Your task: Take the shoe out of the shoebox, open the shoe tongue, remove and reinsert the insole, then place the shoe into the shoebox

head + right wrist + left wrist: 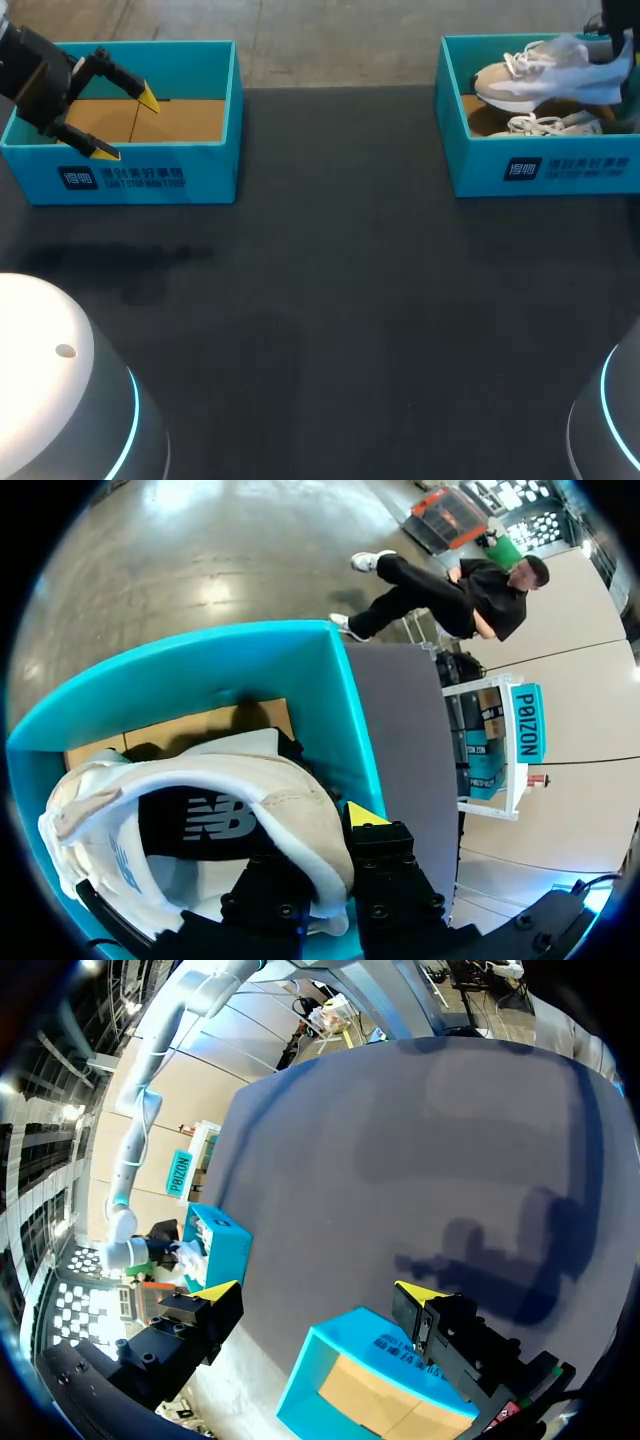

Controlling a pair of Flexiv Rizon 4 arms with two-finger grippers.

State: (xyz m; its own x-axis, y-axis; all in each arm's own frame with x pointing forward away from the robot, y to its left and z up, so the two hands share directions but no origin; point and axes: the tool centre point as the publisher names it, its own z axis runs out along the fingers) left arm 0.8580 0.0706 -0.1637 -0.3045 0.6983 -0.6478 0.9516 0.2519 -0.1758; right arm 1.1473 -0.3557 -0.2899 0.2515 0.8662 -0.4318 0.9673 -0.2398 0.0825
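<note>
The right gripper [322,842] is clamped on the heel wall of the shoe [535,75]. One finger sits inside the heel opening and the other outside it. Only the outer yellow tip shows; the inner one is hidden behind the heel's padded edge.

In the head view the shoe hangs over the right shoebox [545,170], at the far right of the table [330,300]. It is raised so that most of it stands above the rim. Its long axis runs left to right, with the toe to the left, the heel to the right at the gripper, and the sole facing down. The right arm and gripper are mostly cut off at that view's right edge.

In the right wrist view the shoe's opening faces the camera and the dark insole [200,825] lies inside it. The toe end runs out of sight.

A second shoe [550,124] lies on the box floor under the lifted one. Only its laces and upper show; the near wall and the lifted shoe cover the rest.

Far to the left, the left gripper [127,125] hovers over the left shoebox [130,175]. Its fingers are spread wide and hold nothing. That box shows only a bare cardboard floor, and the arm hides its far left corner.
</note>
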